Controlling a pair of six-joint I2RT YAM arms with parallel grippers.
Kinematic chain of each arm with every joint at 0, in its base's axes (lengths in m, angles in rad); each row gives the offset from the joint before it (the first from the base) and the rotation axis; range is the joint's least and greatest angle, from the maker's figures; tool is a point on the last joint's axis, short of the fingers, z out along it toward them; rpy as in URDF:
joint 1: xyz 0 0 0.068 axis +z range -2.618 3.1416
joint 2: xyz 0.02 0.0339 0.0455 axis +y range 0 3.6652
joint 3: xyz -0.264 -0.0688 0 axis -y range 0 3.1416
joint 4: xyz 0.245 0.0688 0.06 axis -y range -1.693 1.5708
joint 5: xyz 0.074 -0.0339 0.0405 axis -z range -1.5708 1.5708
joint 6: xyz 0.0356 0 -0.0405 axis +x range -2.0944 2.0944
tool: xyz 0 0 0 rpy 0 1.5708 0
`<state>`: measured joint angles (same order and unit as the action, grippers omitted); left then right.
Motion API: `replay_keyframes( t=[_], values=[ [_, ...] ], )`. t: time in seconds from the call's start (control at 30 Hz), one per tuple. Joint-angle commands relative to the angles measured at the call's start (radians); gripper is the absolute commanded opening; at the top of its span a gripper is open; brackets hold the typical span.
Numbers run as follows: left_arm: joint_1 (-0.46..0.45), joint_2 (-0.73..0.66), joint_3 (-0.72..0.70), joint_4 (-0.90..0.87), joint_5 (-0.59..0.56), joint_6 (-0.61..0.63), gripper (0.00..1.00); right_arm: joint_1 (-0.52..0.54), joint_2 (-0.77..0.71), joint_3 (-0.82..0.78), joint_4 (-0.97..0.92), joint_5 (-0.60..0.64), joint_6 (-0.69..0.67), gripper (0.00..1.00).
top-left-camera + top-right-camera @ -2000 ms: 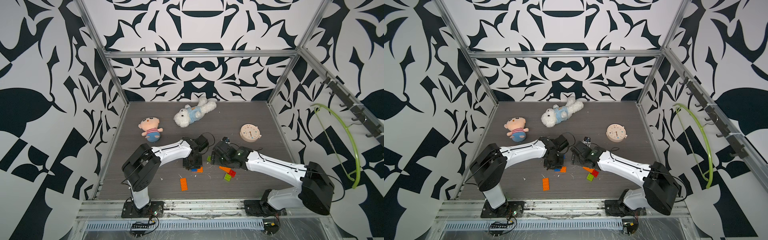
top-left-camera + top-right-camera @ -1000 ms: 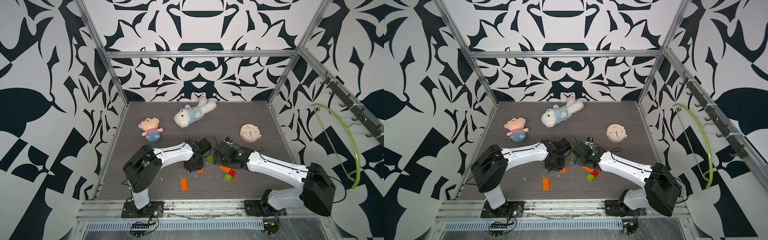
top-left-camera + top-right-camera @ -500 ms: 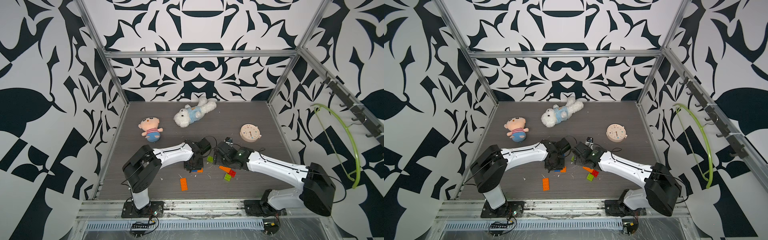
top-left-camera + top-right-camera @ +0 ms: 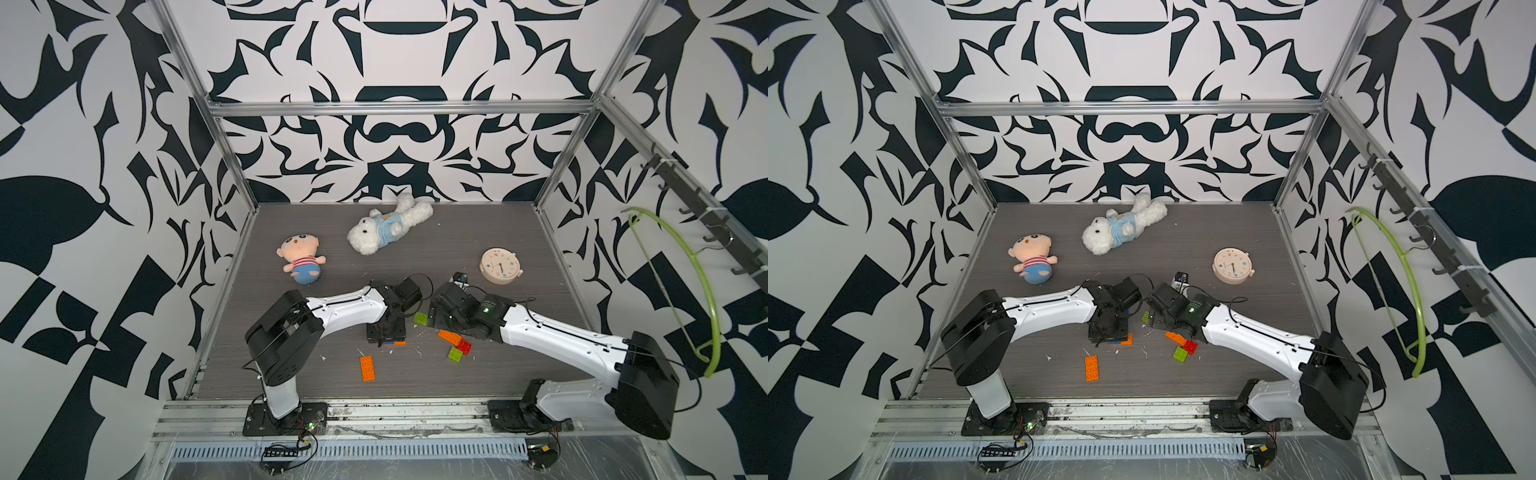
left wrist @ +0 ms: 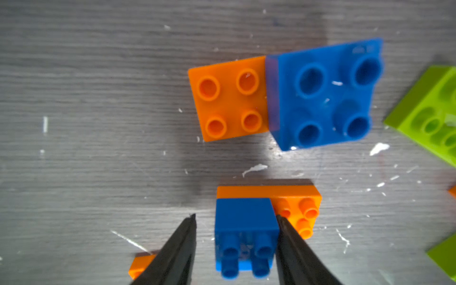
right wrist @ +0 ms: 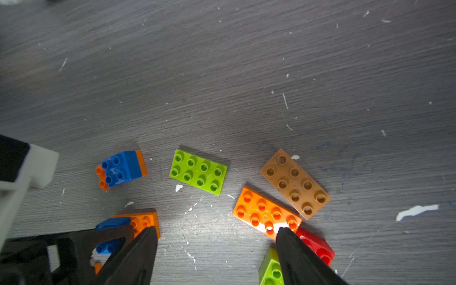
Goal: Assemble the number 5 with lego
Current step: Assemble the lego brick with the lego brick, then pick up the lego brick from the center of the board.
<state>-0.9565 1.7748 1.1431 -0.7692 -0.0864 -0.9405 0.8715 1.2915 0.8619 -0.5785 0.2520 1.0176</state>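
A doll lies near the left edge of the desk, toward the back. At mid-desk the left gripper points down with its jaws partly apart around a blue brick. That brick lies studs up on one end of an orange brick. One finger touches the blue brick and the other stands clear of it. Just beyond lies a second blue-and-orange pair, studs up. A lone orange brick lies nearer the front edge. A bear lies by the back edge. A green brick lies between the two grippers. The right gripper hangs low, jaws wide apart with nothing between them. By its finger lies a long orange brick, with a tan brick against it. A red brick and a small green brick lie just beside. A clock lies toward the right edge.
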Motion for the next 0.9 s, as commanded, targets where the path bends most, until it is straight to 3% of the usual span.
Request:
replay_keyframes(
  t=[0.0, 0.27, 0.47, 0.63, 0.87],
  values=[
    [-0.001, -0.033, 0.033, -0.039, -0.028, 0.009, 0.63, -0.001, -0.030, 0.011, -0.007, 0.029, -0.012, 0.81],
    [0.001, -0.200, -0.034, 0.028, -0.098, -0.003, 0.65, 0.000, -0.045, 0.006, 0.005, 0.019, -0.054, 0.81],
    [0.039, -0.456, -0.212, 0.073, -0.234, -0.097, 0.65, 0.053, 0.009, 0.067, 0.005, -0.001, -0.113, 0.78],
    [0.194, -0.692, -0.390, 0.087, -0.189, -0.115, 0.68, 0.171, 0.093, 0.133, 0.007, 0.008, -0.140, 0.74],
    [0.391, -0.873, -0.530, 0.018, -0.119, -0.086, 0.75, 0.340, 0.273, 0.262, 0.016, -0.056, -0.205, 0.70]
  ],
)
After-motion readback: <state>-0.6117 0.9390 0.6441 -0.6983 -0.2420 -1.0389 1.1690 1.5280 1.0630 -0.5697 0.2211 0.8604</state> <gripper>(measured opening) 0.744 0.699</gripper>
